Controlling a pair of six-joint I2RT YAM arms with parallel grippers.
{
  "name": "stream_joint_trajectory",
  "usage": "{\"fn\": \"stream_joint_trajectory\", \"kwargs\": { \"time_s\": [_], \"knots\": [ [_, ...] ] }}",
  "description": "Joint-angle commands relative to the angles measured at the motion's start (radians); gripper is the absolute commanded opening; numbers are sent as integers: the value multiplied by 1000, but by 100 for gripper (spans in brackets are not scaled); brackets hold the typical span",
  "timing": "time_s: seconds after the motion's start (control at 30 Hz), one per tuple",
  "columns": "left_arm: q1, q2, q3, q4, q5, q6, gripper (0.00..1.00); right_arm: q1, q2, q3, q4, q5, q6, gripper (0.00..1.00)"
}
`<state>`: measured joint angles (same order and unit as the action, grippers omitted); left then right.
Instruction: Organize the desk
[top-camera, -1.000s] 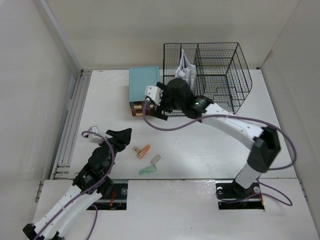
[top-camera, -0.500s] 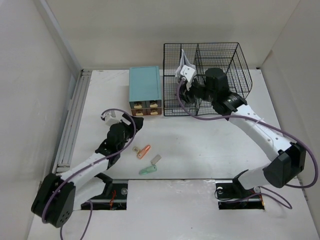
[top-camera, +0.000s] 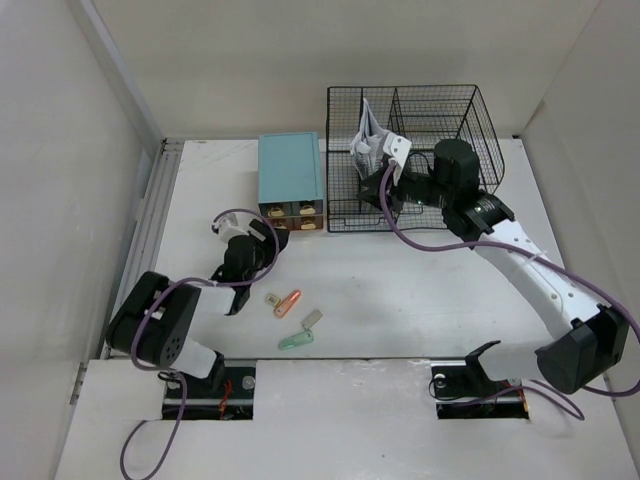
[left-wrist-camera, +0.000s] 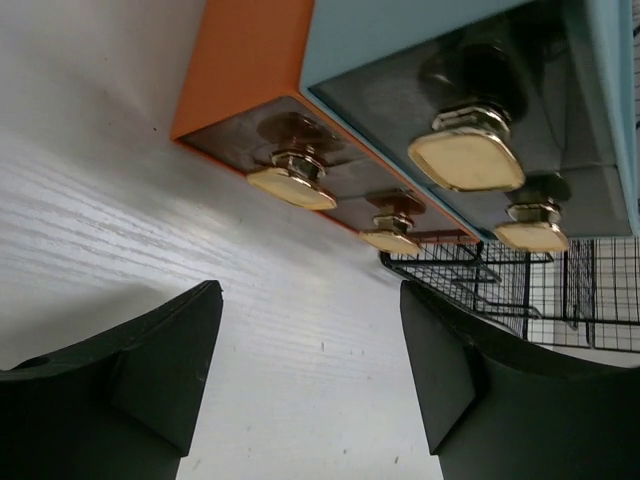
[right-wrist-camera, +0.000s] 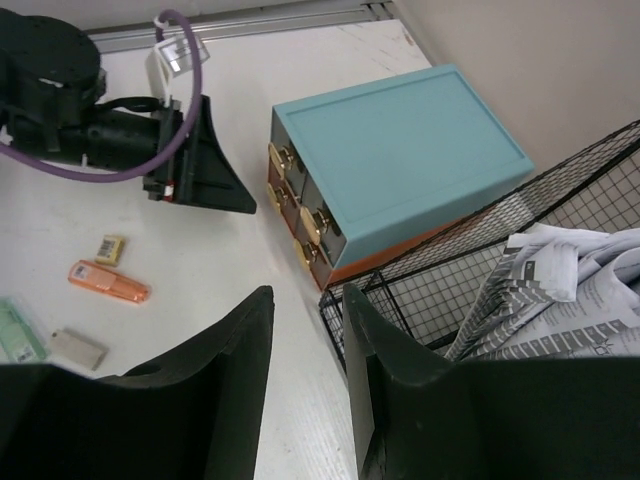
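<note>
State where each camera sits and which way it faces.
Top external: above, behind the bases, looking down on the desk; left arm and right arm show.
Left wrist: low over the desk, facing the drawer box knobs; left gripper open.
Right wrist: high beside the wire rack, looking down at box and left arm; right gripper open.
Shared: the drawer box.

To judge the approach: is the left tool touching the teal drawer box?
Apart. The left wrist view shows bare desk between the left tool and the teal drawer box.
</note>
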<state>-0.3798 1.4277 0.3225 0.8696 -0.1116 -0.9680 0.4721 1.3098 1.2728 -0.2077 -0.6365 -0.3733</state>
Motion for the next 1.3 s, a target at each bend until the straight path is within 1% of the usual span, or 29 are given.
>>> {"fn": "stream_joint_trajectory", "kwargs": {
  "time_s": [0.0,0.13,0.37,0.43,0.47,0.5,0.6,0.63,0.77,0.83,0.87,0.9,1.0,1.03,1.13,1.2,1.27],
  "knots": [
    [21,66,38,178,35,-17,68,-6,-21,-3,53,-52,10,39],
    [51,123,67,210,56,-8,67,-6,-21,-3,62,-43,10,39],
    [71,200,98,241,65,3,67,-6,-21,-3,62,-52,10,39],
    [82,218,107,253,66,3,65,-6,-12,-3,62,-52,10,39],
    [91,227,107,264,75,3,61,-6,-12,-12,62,-52,10,39],
    [91,241,107,275,75,3,59,-6,-12,-12,62,-63,10,39],
    [100,266,107,295,75,-6,57,-6,-12,-12,71,-63,10,39],
    [101,266,107,295,75,-6,55,-6,-12,-12,71,-63,10,39],
    [110,307,125,315,84,-6,54,-6,-3,-12,71,-63,10,39],
    [110,319,125,325,84,-6,50,-6,-3,-12,71,-63,10,39],
    [110,332,136,325,84,-6,50,-6,-3,-12,71,-63,10,39],
    [110,332,136,325,84,-6,47,-6,-3,-12,71,-63,10,39],
    [119,355,159,336,95,-6,40,-6,-3,-12,71,-63,10,39],
    [119,367,159,336,95,-6,32,-6,-3,-12,71,-63,10,39],
    [119,376,159,336,105,-6,27,-6,6,-12,71,-63,10,39],
    [119,376,159,345,105,-6,20,-6,6,-12,71,-72,10,39],
    [119,376,136,356,105,-6,19,-6,6,-12,71,-72,10,39]
  ]
}}
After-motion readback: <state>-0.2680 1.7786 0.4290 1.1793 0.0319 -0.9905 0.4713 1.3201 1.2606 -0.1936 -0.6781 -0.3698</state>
